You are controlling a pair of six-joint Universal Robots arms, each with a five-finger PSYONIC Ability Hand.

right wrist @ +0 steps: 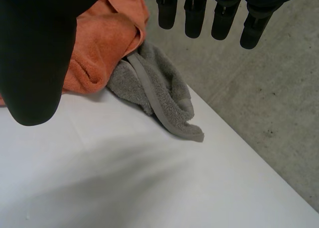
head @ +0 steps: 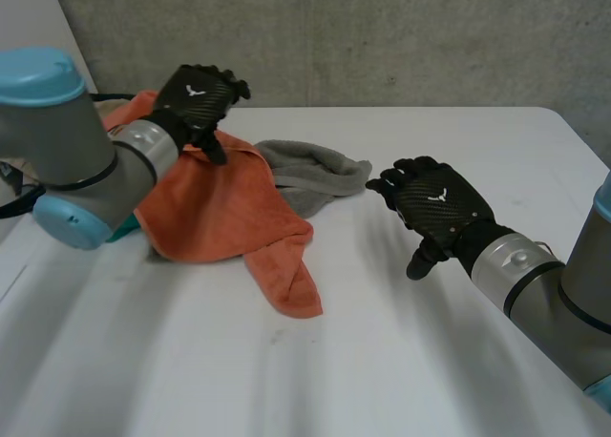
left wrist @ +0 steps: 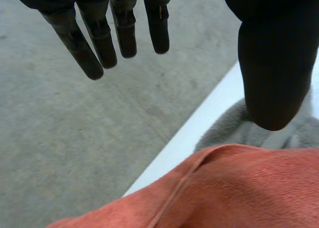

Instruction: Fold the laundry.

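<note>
Laundry: orange towel [head: 224, 208] crumpled at about 10 o'clock on the counter [head: 382, 361], one tail trailing toward 6 o'clock. At its 2 o'clock, grey towel [head: 310, 170], bunched, touching the orange one and partly tucked under its edge. Neither is folded.

Over the orange towel's far corner, toward 11 o'clock: left hand [head: 196, 98]. In the left wrist view its fingers [left wrist: 124, 34] are straight and well apart from the thumb, with nothing between them. Orange cloth lies below the palm, ungripped. Can't tell whether the thumb grazes it.

At 3 o'clock of the grey towel, apart from it, above bare counter: right hand [head: 434, 203]. In the right wrist view its fingers [right wrist: 222, 19] are straight, thumb wide, holding nothing. Grey towel lies out beyond the fingertips.

Judgement: the step in hand is singling out one towel and spreading it flat; folding proper not yet begun.
- Take the orange towel first, since it lies on top.
- Pinch a hemmed corner rather than a mid-cloth bunch, so it opens as one layer.
- The right hand would best seek the neighbouring corner on the same hem.
- Draw toward 6 o'clock, clear of the grey towel; the far counter edge is close and a dragged towel could slip off.
</note>
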